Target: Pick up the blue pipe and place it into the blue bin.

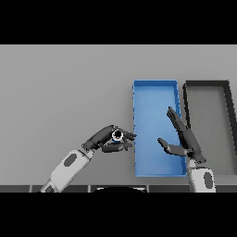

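Observation:
The blue pipe [117,135] shows end-on as a small white ring with a dark hole and a bit of blue under it. My left hand [107,139] is shut on it, fingers above and thumb below, just left of the blue bin [138,129]. The bin is a long blue tray with raised walls, right of centre. My right hand [183,139] is open over the bin's right side, fingers straight and pointing up-left, thumb spread toward the left.
A dark grey bin [228,106] of the same shape stands right beside the blue one, at the right edge. The grey table [60,92] stretches to the left and far side.

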Controlling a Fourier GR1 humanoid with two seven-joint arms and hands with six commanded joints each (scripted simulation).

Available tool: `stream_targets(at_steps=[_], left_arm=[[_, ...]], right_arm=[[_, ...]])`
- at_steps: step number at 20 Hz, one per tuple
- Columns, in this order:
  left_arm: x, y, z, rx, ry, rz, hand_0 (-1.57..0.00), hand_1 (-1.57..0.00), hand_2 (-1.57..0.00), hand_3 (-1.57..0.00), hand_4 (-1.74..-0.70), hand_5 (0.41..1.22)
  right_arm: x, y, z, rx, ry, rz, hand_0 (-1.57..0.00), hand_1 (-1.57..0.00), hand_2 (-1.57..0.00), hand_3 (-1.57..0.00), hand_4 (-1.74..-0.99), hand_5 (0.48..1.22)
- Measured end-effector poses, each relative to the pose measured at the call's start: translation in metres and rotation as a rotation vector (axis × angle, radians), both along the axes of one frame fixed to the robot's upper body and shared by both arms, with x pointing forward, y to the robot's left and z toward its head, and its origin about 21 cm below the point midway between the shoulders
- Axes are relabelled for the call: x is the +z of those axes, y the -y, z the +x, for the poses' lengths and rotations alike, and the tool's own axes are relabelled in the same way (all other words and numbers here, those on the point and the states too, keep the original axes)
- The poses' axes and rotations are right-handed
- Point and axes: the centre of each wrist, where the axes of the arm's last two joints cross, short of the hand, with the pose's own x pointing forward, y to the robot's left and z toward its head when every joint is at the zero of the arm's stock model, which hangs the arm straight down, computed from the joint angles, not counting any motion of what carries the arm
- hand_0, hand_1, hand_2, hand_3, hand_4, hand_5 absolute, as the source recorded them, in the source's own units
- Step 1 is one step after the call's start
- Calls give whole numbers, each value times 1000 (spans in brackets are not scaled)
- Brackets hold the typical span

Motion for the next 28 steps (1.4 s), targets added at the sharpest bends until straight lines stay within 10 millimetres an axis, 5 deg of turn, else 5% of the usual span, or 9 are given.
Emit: stream_targets(at_steps=[6,13,21,28], left_arm=[[-4,5,-2,-4,-9,17,-1571,-1571,-1571,-1439,-1732,1221],[-5,7,-1,1,-6,23,-1571,-1571,-1571,-1437,-1732,1221],[-6,4,8,-34,-14,-2,-1571,-1571,-1571,-1511,-1730,1221],[-8,-2,5,-64,-46,-5,-1571,-1567,-1571,-1395,-1717,1221]], right_arm=[[60,-26,5,303,50,-111,1,1,1,1,-1305,522],[100,-67,23,527,97,-231,1,1,1,1,-1304,532],[107,-118,44,668,83,-306,1,1,1,1,-1226,520],[109,-145,65,729,47,-327,-54,-83,-115,-43,-1268,519]])
